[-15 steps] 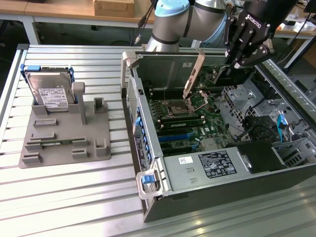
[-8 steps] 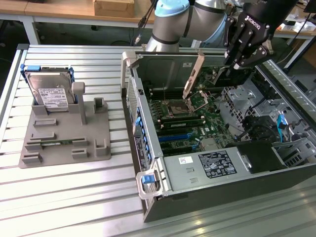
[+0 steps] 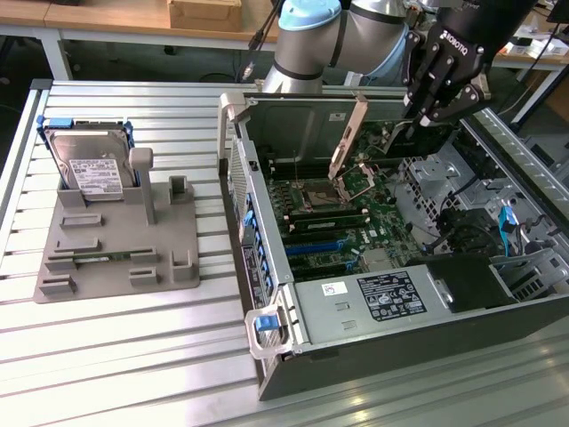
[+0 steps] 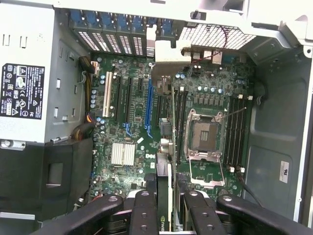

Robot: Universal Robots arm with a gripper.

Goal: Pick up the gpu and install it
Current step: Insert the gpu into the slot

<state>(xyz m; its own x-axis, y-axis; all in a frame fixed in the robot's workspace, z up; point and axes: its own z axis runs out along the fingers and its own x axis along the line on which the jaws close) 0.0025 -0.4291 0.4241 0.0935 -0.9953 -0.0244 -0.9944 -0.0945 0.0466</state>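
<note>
Green and edge-on in the wrist view, the gpu (image 4: 169, 176) runs as a thin line away from the camera. Its beige metal end bracket (image 4: 166, 55) is at the far end, near the case's perforated rear slot covers (image 4: 110, 44). The gripper (image 4: 169, 200) is partly closed, its black fingers (image 4: 145, 205) pinching the card from both flat sides. In that view the card hangs over the motherboard (image 4: 122, 132), between the long blue expansion slot (image 4: 148, 105) and the open CPU socket (image 4: 203, 134), and is not seated in any slot. In the exterior view the gripper (image 3: 431, 116) sits above the far side of the open computer case (image 3: 356, 356). The gpu (image 3: 384, 120) is held up near the case's upper edge, with its pale bracket (image 3: 348, 138) slanting down toward the motherboard (image 3: 356, 222). The power supply (image 3: 382, 298) with its black label fills the case's near end. Well apart, toward the exterior view's left, a hard drive (image 3: 89, 165) with a white label stands upright in a grey fixture tray (image 3: 116, 258) on the slatted metal table (image 3: 133, 347).
</note>
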